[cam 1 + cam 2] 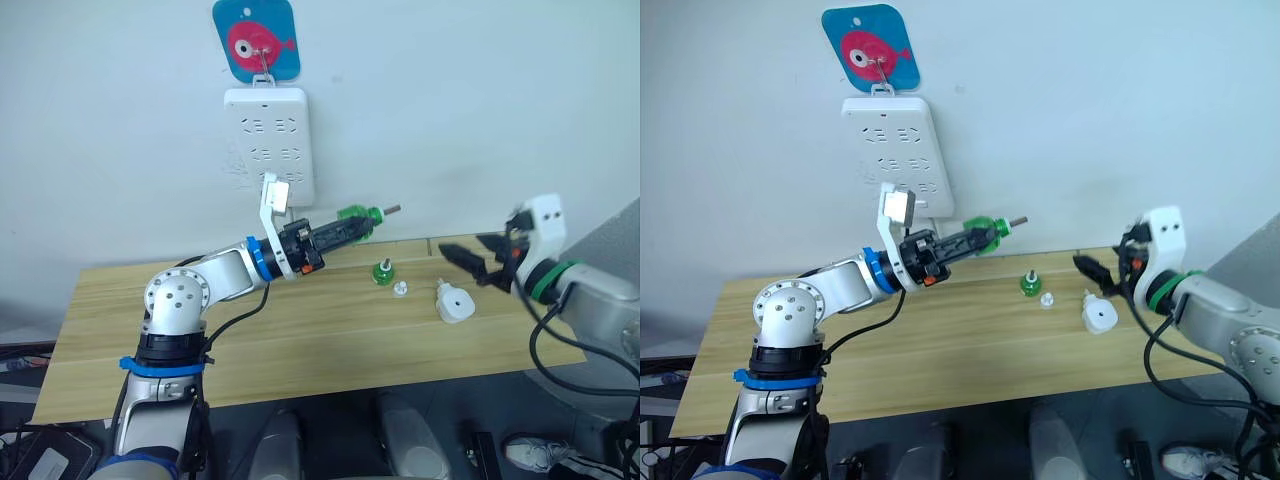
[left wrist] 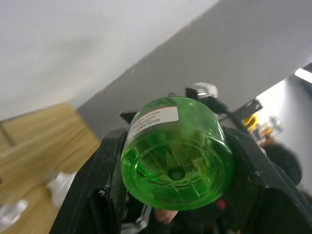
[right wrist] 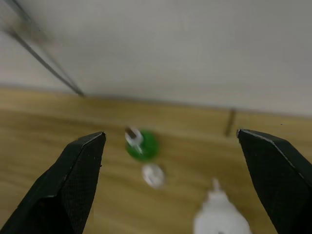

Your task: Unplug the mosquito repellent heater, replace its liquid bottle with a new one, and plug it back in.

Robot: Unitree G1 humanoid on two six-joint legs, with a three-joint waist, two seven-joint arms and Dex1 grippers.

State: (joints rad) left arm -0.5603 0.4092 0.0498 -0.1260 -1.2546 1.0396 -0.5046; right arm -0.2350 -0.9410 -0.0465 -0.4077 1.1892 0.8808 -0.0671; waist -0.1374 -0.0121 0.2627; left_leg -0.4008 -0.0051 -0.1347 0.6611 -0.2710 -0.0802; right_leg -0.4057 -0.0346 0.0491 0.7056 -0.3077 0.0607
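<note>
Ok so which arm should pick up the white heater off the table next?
Probably the right. The right gripper is open, empty and hovering just beside the heater on the table. The left gripper is shut on a green bottle, held up in the air.

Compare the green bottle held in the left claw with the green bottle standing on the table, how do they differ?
The clear green plastic bottle in the left claw is held in the air, lying sideways, its wick pointing toward the robot's right; the small green bottle on the wooden table stands upright and is touched by neither claw. The held bottle's base faces the left wrist camera. Both are green with a wick on top.
</note>
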